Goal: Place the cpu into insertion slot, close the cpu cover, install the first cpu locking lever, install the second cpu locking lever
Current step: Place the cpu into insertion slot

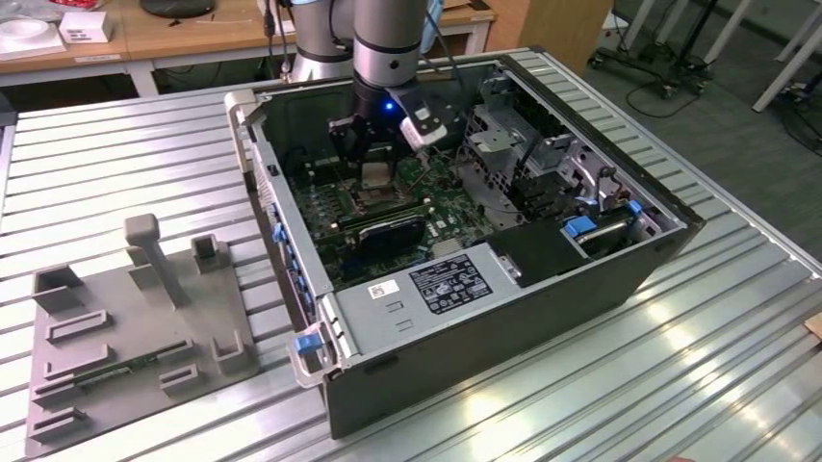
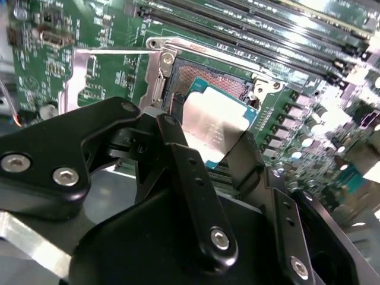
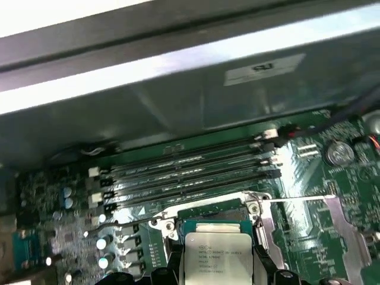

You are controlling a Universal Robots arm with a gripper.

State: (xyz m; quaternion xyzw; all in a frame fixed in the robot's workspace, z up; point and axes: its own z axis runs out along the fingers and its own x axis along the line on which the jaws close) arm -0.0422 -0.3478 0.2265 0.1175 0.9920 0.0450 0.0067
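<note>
The case (image 1: pixel 584 294) is lying open on the slatted table (image 1: pixel 129 144), with the arm (image 1: pixel 385 48) reaching down over its green board (image 1: pixel 444 207). The gripper (image 2: pixel 208 138) is clamping the cpu (image 2: pixel 217 116) by two edges right over the slot (image 2: pixel 208 78). The cover (image 2: pixel 77 71) is lying flipped open beside it, and memory slots (image 3: pixel 190 169) are running close by.

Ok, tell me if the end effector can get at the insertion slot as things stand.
Probably yes. The end effector holds the cpu just over the insertion slot, and the cpu cover is swung open to one side, so nothing seems to block the way down.
</note>
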